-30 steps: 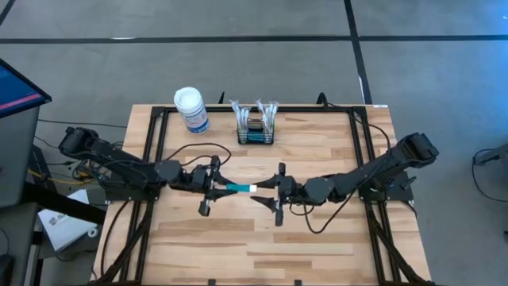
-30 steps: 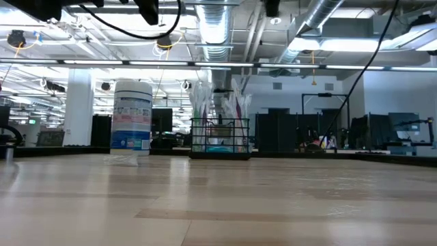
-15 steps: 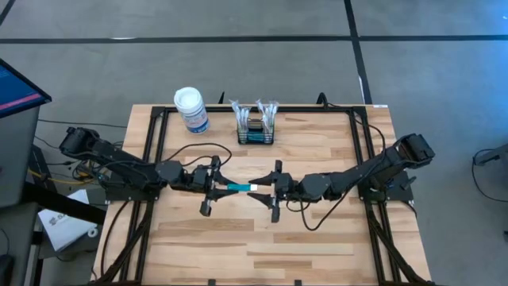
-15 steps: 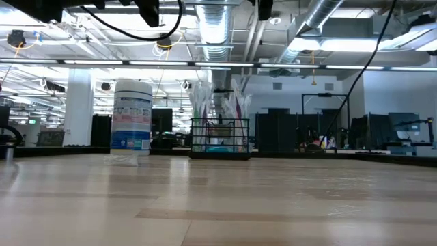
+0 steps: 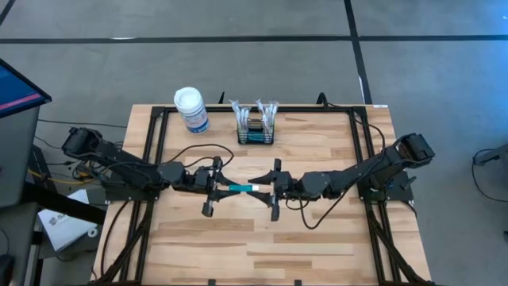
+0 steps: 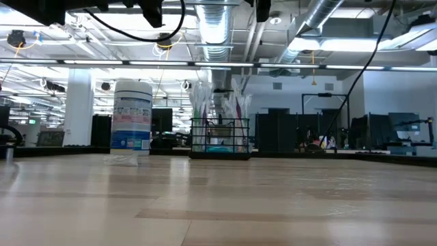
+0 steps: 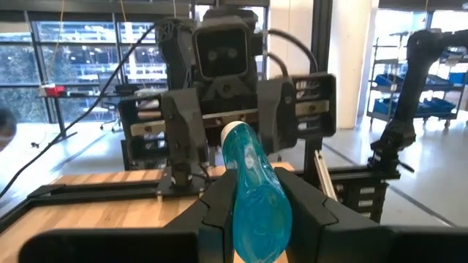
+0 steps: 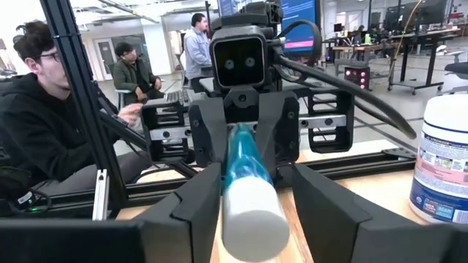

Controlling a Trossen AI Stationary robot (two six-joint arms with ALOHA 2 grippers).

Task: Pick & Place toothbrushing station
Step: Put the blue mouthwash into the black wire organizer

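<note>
Teal tube [image 5: 238,188] clamped in left gripper [image 5: 216,187]; right gripper [image 5: 268,189] open around it.

Black jointed arms [image 5: 135,168], looped cables [image 5: 317,213]

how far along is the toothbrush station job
Midway. Done: the basket at the table's far edge already holds several wrapped brushes. In hand: the left gripper grips a teal tube above mid-table, and the right gripper has its open fingers either side of the white cap end, a handover under way. Left: right takes it and puts it in the basket.
</note>
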